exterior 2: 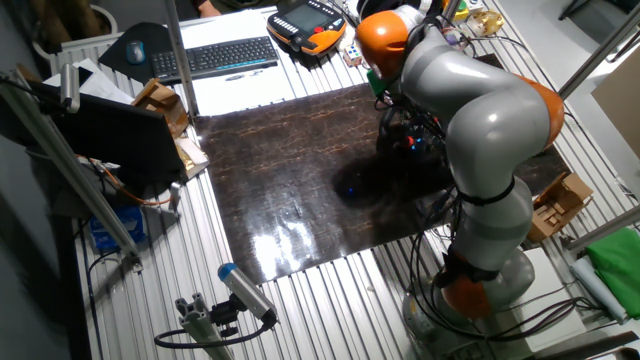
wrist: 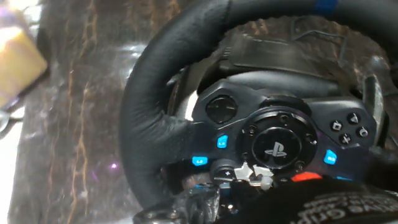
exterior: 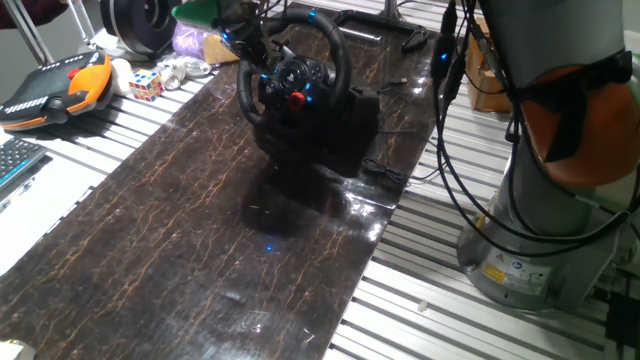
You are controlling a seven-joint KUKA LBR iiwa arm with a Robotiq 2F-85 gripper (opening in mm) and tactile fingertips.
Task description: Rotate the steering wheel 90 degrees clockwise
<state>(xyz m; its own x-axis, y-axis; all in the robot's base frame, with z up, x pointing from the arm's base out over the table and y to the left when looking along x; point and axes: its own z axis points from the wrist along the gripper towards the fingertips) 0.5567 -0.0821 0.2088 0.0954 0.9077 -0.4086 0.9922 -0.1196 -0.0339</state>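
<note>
The steering wheel [exterior: 296, 72] stands on its bulky black base at the far end of the dark marble-patterned table [exterior: 200, 240], its red button facing the camera. In the hand view its thick rim [wrist: 148, 118] and hub [wrist: 274, 148] with blue lights fill the frame. My gripper [exterior: 247, 42] is at the wheel's upper-left rim, touching or very near it. The frames do not show how the fingers stand. In the other fixed view my arm [exterior 2: 480, 110] hides most of the wheel [exterior 2: 408, 140].
An orange teach pendant [exterior: 60, 85], a puzzle cube [exterior: 146, 84], a keyboard [exterior: 15, 160] and a black spool [exterior: 140, 22] lie at the left. Cables [exterior: 385, 175] trail from the wheel's base. The robot's base [exterior: 540, 230] stands at the right, behind it a cardboard box [exterior: 490, 85].
</note>
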